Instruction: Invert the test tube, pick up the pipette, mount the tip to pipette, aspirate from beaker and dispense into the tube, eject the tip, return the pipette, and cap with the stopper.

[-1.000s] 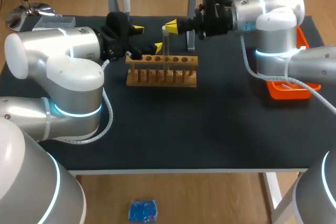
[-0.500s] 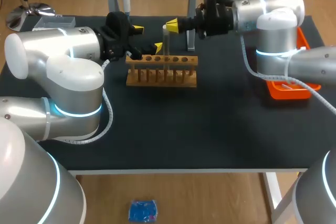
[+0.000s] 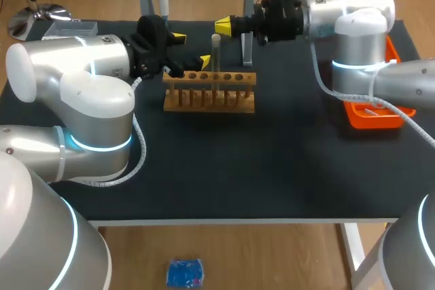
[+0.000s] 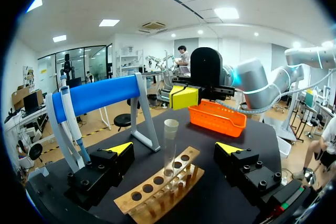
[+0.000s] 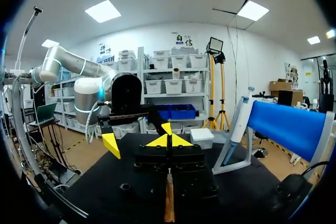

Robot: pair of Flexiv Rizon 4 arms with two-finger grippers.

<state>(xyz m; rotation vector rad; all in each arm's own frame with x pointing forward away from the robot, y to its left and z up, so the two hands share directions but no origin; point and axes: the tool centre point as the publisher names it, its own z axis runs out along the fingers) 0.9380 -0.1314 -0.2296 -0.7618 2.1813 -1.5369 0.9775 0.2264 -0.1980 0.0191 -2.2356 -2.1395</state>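
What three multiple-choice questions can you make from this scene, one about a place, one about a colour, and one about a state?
1. Where is the test tube?
A. Upright in the wooden rack
B. Lying on its side
C. Hanging upside down

2. What colour is the tray?
A. Green
B. Orange
C. White

3. What state is the left gripper in?
A. Shut on the test tube
B. Shut with nothing held
C. Open

Answers:
1. A, it stands in one of the rack's holes.
2. B, the tray near the right arm is bright orange.
3. C, its yellow tips stand wide apart and do not touch the test tube.
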